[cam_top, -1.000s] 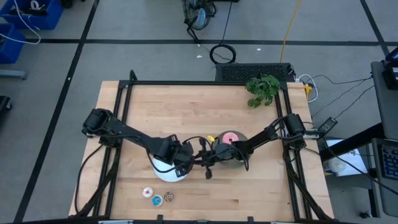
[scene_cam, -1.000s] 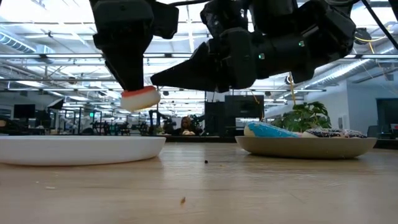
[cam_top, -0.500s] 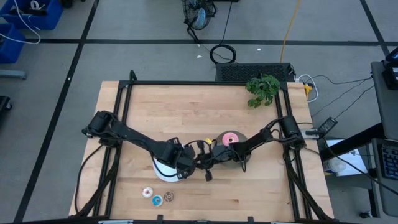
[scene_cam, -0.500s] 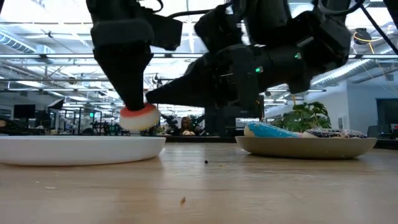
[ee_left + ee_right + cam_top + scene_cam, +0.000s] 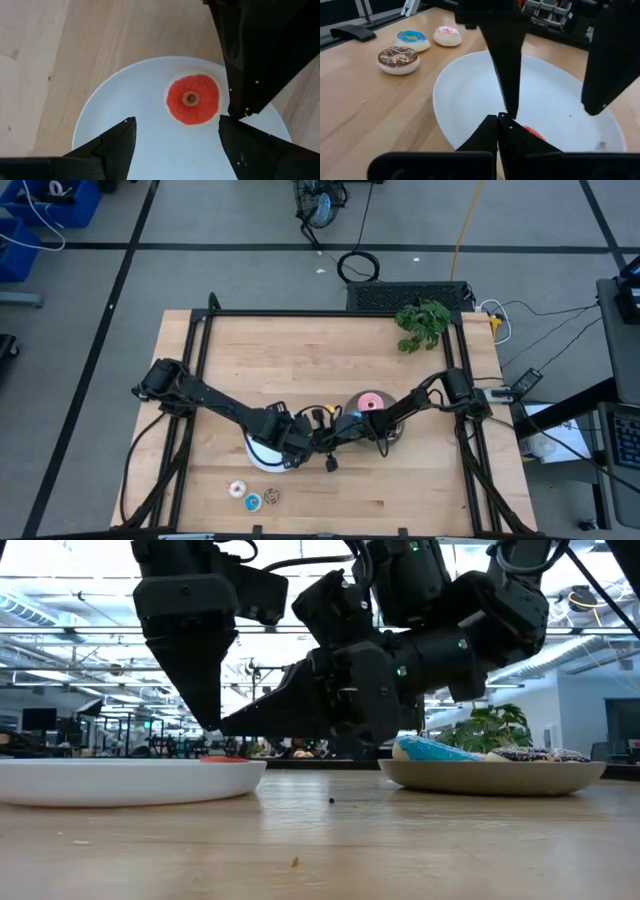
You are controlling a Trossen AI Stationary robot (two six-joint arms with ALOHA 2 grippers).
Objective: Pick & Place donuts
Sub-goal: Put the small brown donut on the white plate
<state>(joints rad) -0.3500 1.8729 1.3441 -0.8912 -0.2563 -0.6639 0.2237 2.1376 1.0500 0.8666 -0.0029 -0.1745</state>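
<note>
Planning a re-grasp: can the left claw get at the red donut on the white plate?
Probably yes. The open left claw hangs right over the red donut, but the right claw sits close beside it.

Overhead camera looks straight down on the pale wooden worktop [image 5: 300, 360]; a low camera sights level across it; both wrist cameras closely share the round white plate [image 5: 130, 120].

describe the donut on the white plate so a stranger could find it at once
Find the round white plate near the front middle of the wooden table. The red mini donut lies flat on it, below the open left gripper. It is the only donut there; three other minis sit on bare wood.
</note>
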